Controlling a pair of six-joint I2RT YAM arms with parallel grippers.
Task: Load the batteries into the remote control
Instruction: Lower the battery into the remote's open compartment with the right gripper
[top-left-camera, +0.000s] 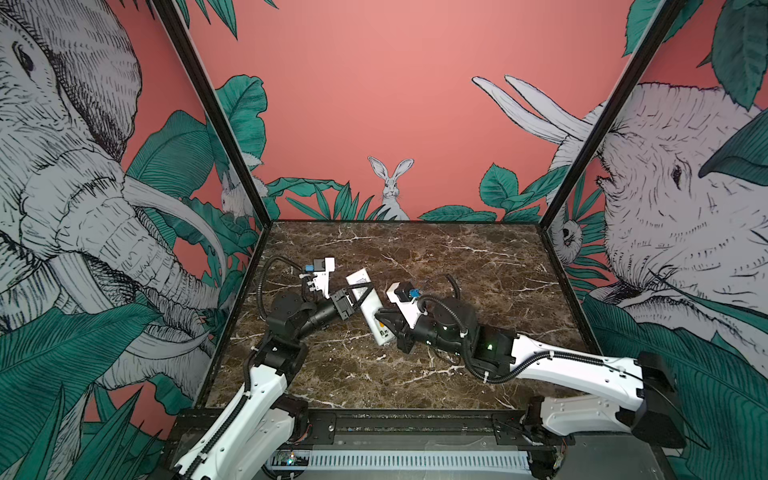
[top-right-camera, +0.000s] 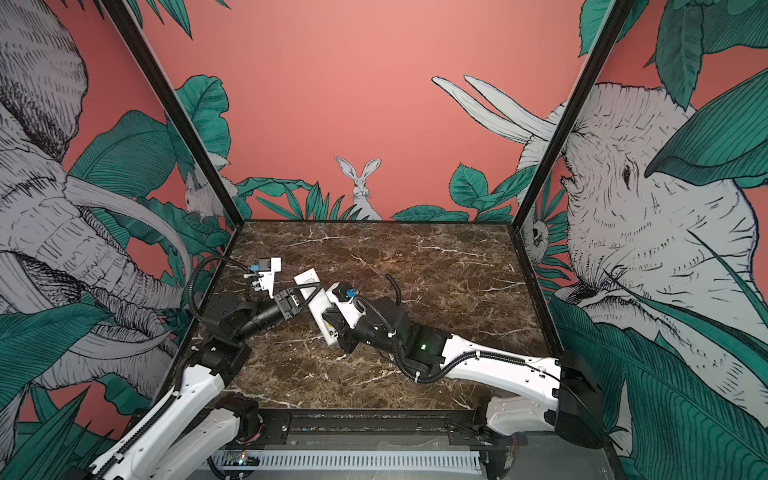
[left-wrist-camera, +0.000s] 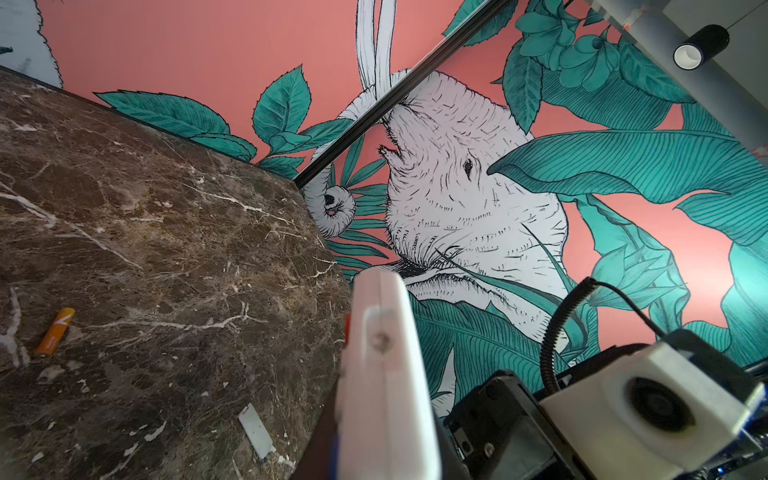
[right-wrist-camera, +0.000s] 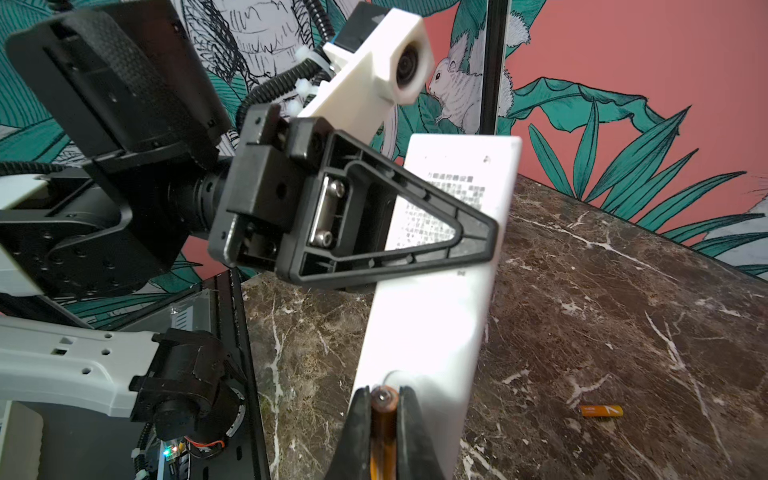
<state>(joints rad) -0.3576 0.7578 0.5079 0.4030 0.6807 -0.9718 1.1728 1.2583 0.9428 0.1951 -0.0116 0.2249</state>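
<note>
Left tool (right-wrist-camera: 484, 239) grips the remote control (right-wrist-camera: 436, 324); right tool (right-wrist-camera: 384, 401) pinches a battery (right-wrist-camera: 383, 424), seemingly touching it.

The left arm (top-left-camera: 262, 386) and right arm (top-left-camera: 582, 365) have white shells and black joints; black ribbed cables (right-wrist-camera: 270, 87) with white ties (right-wrist-camera: 303, 88) follow them; a green light (top-left-camera: 490, 346) is on the right one; the left tool (right-wrist-camera: 488, 241) has black triangular fingers (right-wrist-camera: 415, 187), silver screws (right-wrist-camera: 328, 239).

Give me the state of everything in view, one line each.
remote control: lifted off the table, printed back showing.
left gripper: jaws shut on remote control.
right gripper: jaws shut on held battery.
held battery: tip near the remote control's end.
loose battery: lying on the table.
small white plate: flat on the table.
</note>
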